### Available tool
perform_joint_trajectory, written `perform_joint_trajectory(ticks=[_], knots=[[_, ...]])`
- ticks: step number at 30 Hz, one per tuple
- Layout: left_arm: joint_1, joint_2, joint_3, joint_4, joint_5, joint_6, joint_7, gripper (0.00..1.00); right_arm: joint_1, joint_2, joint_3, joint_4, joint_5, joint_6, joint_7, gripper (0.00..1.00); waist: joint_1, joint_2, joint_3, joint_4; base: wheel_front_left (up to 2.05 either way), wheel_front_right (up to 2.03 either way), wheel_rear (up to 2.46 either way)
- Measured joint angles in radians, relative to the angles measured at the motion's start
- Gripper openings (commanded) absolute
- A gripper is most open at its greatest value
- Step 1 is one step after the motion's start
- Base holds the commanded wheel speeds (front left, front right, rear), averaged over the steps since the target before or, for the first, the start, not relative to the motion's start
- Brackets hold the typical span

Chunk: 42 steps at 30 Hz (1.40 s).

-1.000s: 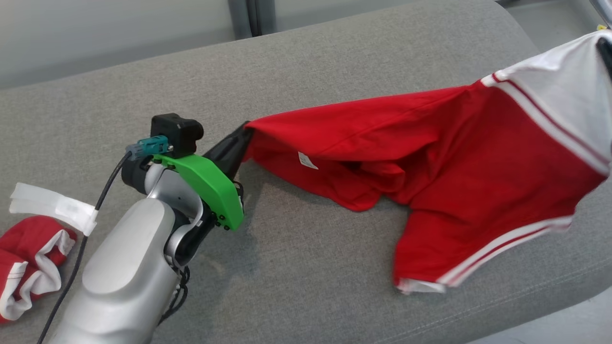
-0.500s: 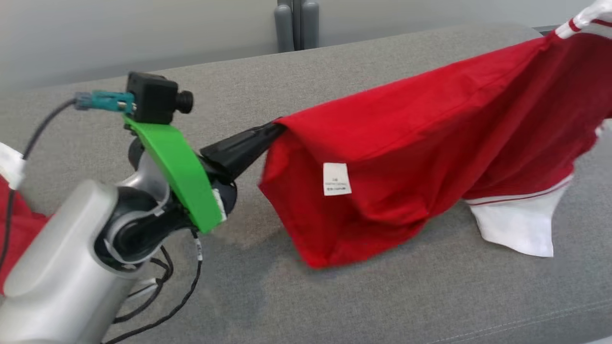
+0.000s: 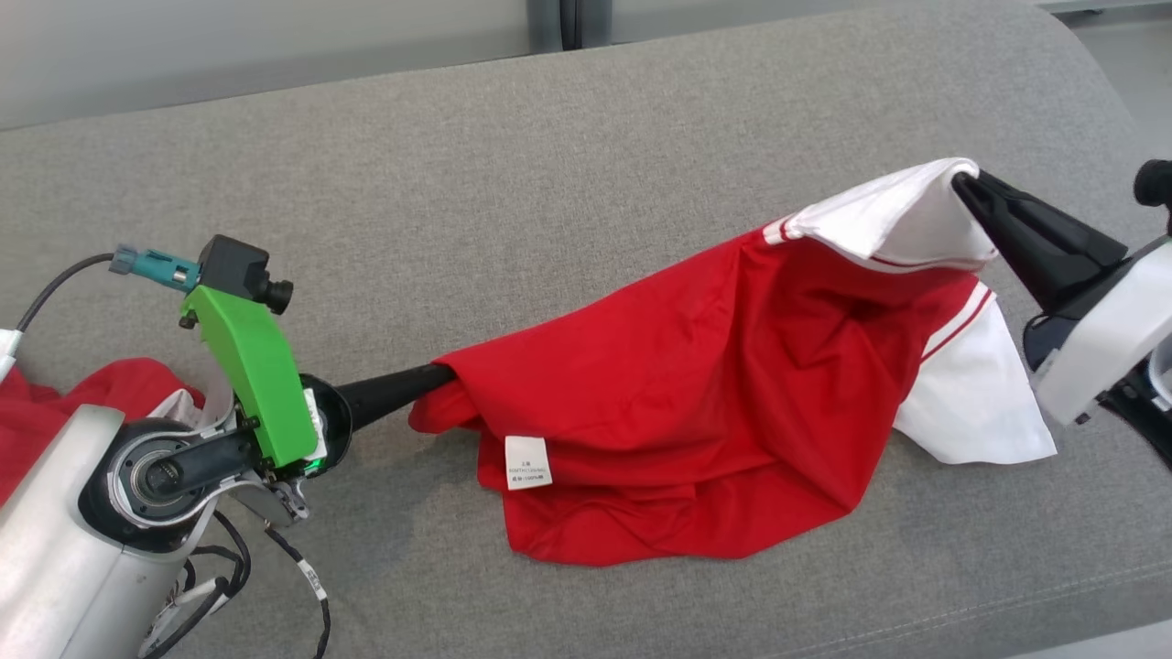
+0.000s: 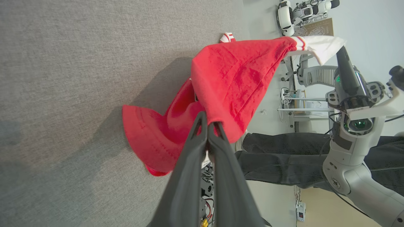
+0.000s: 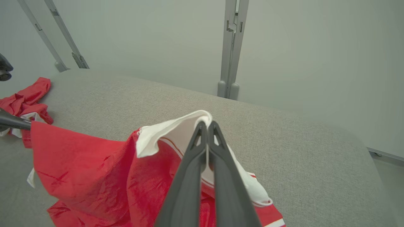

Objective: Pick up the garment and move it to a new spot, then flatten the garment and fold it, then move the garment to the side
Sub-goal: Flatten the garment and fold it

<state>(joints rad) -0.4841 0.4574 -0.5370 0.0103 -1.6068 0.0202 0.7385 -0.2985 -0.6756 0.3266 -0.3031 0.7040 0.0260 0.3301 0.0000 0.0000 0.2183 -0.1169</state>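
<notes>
1. Grey upholstered surface (image 3: pixel 586 137). Broad, padded, woven cloth. It spans the workspace from left to right and bears every item below.

2. Garment (image 3: pixel 696 394). Red jersey top with white sleeves and red-striped trim. It is strung between the two grippers across the middle and right of the surface. The upper edge is lifted, and the lower body sags in loose folds that rest on the upholstery on the near side.
Handling, as judged: light, soft and wholly limp, so it will droop and bunch wherever it is unsupported. The matt knit is probably not slippery and may drag on the woven cover. Not fragile.
Hold, as judged: hem corners, shoulder seams or sleeve edges, at two points well apart, so that tension spreads the panel. A pinch in mid-cloth would only gather it.

3. Left gripper (image 3: pixel 444 371). The fingers are pressed together on a red edge at the garment's left end, low over the surface.

4. Right gripper (image 3: pixel 960 178). The fingers are clamped tight on a white fold at the garment's right end, carried higher than the left.

5. Second garment (image 3: pixel 55 403). Red and white, crumpled, at the far left behind the left arm and apart from item 2.

6. White sleeve (image 3: pixel 971 403). It hangs below the right gripper, with its lower edge on the surface.

7. Care label (image 3: pixel 528 461). Small and white, exposed near the lower left hem. This suggests the inner face is showing there.
</notes>
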Motion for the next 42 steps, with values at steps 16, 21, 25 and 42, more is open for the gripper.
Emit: perform_joint_trajectory(ticks=[16, 21, 25, 42], knots=[[-0.131, -0.061, 0.014, 0.28, 0.388, 0.077, -0.307, 1.0, -0.021, 0.155, 0.057, 0.247, -0.196, -0.082, -0.187, 0.0, 0.0001, 0.0, 0.137, -0.09, 0.0, 0.0, 0.0], [-0.145, -0.129, -0.019, 0.262, 0.415, 0.068, -0.375, 1.0, -0.009, 0.18, 0.05, 0.295, -0.208, -0.099, -0.239, 0.0, 0.0001, 0.0, 0.136, -0.087, 0.0, 0.0, 0.0], [-0.143, -0.157, -0.04, 0.211, 0.447, 0.033, -0.435, 1.0, 0.022, 0.195, 0.032, 0.339, -0.213, -0.115, -0.274, 0.0, 0.0001, 0.0, 0.123, -0.068, 0.0, 0.0, 0.0], [0.0, -0.205, -0.135, 0.17, 0.494, 0.001, -0.525, 1.0, 0.067, 0.198, -0.1, 0.517, -0.276, -0.15, -0.336, 0.0, 0.0, 0.0, 0.082, 0.024, 0.0, 0.0, 0.0]])
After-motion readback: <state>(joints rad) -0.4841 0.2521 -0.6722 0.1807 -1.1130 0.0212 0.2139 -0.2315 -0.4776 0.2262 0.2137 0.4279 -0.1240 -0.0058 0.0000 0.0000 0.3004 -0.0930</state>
